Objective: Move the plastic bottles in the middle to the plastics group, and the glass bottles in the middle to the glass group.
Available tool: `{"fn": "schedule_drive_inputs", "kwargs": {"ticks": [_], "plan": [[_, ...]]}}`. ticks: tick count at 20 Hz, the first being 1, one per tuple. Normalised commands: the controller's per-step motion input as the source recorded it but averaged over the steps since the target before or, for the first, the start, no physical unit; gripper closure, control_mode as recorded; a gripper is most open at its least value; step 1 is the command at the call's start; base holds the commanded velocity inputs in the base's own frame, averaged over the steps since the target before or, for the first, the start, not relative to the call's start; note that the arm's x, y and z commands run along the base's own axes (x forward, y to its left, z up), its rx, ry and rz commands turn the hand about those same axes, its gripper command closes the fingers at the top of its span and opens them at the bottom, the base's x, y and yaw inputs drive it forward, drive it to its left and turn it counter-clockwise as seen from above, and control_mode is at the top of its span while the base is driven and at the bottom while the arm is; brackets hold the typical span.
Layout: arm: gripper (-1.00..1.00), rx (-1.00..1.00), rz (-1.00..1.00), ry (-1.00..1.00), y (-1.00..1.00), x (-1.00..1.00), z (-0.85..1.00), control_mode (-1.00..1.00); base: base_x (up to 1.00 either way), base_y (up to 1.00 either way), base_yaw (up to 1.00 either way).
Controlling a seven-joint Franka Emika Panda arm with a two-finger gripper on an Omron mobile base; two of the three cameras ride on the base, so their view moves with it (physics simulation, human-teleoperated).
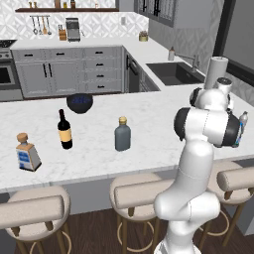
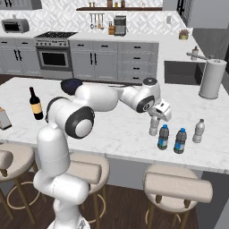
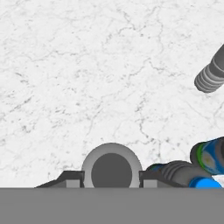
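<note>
My gripper [image 2: 155, 117] reaches out over the right part of the counter and is shut on the neck of a pale grey-clear plastic bottle [image 2: 154, 127], which stands upright on the marble. In the hand view its round cap [image 3: 111, 168] sits between my fingertips [image 3: 65, 179]. Just right of it stand two dark blue-capped water bottles [image 2: 163, 137] [image 2: 180, 141] and a clear one [image 2: 199, 130], the plastics group. The squat grey-blue glass bottle [image 1: 122, 134] stands mid-counter. Far left stand the dark wine bottle [image 1: 64, 130] and the square blue-labelled bottle [image 1: 27, 152], the glass group.
A dark bowl [image 1: 80, 102] sits at the counter's far side. A paper towel roll [image 2: 212, 78] stands at the right next to the sink [image 2: 181, 72]. Stools [image 2: 179, 185] line the near edge of the counter. Bare marble lies between the glass bottle and my hand.
</note>
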Motion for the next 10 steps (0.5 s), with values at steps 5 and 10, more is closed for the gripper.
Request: {"fn": "schedule_drive_inputs", "kwargs": {"ticks": [5,10], "plan": [[1.0,0.0,-0.02,-0.05,0.0,0.0,-0.3,-1.0,0.0,0.0,0.0],[1.0,-0.01,-0.02,0.0,0.0,0.0,-0.13,-1.0,0.0,0.0,0.0]]}}
